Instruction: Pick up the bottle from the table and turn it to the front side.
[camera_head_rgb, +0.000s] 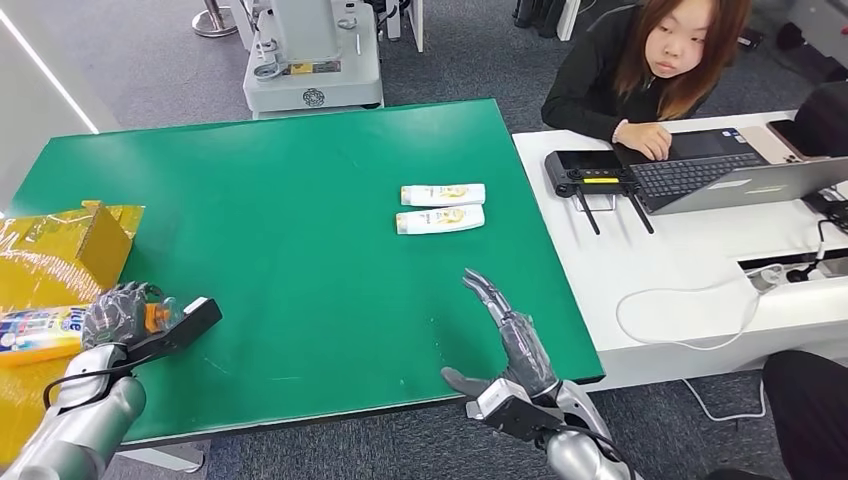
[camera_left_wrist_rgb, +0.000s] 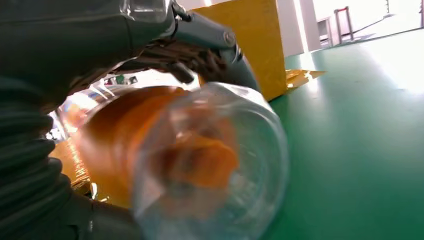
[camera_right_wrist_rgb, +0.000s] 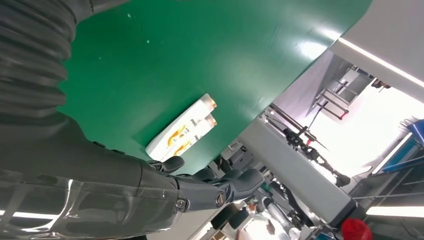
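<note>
Left hand (camera_head_rgb: 118, 315) grips the bottle (camera_head_rgb: 45, 330) at the near left edge of the green bench (camera_head_rgb: 290, 250), clear cap showing past its fingers, over yellow wrapping (camera_head_rgb: 60, 250). Right hand (camera_head_rgb: 510, 345) hovers empty at the near right, fingers spread. Two white bottles (camera_head_rgb: 441, 208) lie side by side farther off.

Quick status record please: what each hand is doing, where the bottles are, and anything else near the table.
left hand: grips an orange bottle with a clear cap at the left edge of the green table
right hand: holds nothing, fingers apart, over the table's near right corner
white bottles: two, lying side by side, right of centre
yellow box: at the table's left end
person: at a laptop on the white desk
</note>
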